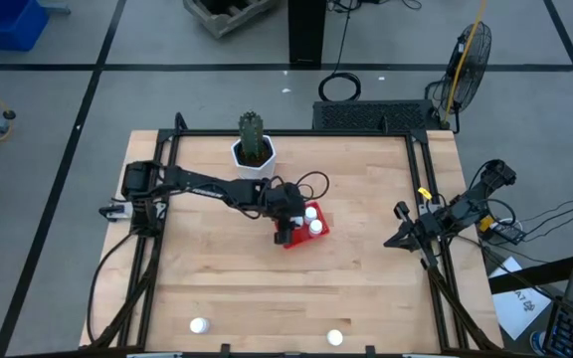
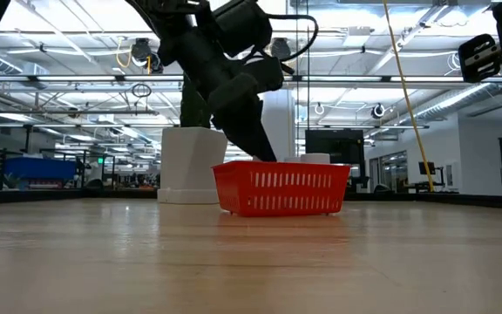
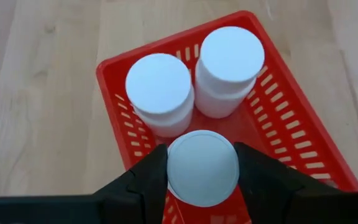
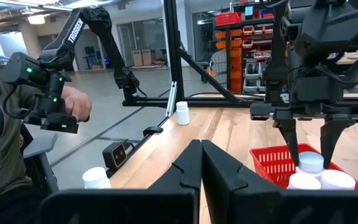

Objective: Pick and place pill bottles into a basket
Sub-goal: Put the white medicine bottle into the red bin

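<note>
The red basket point(image 1: 318, 231) stands at the table's middle, and it also shows in the left wrist view point(image 3: 114, 106). Two white pill bottles point(image 3: 159, 92) point(image 3: 230, 61) stand upright side by side in the basket. My left gripper point(image 3: 202, 177) is over the basket's near end, part open around a third pill bottle point(image 3: 202, 167). Two more pill bottles point(image 1: 199, 325) point(image 1: 334, 338) stand on the table near its front edge. My right gripper point(image 4: 201, 163) is shut and empty at the table's right side point(image 1: 398, 239). My left gripper pinches the third pill bottle's round side at its cap point(image 3: 173, 171) between the two fingers. The fingers point down from above. The bottle stands upright inside the basket. Whether its foot rests on the basket's floor, I cannot tell.
A white plant pot with a green cactus point(image 1: 254, 149) stands behind the basket, near the table's far edge. A black frame point(image 1: 421, 199) runs along the table's edges. A person point(image 4: 5, 124) holding a device shows beyond the table in the right wrist view.
</note>
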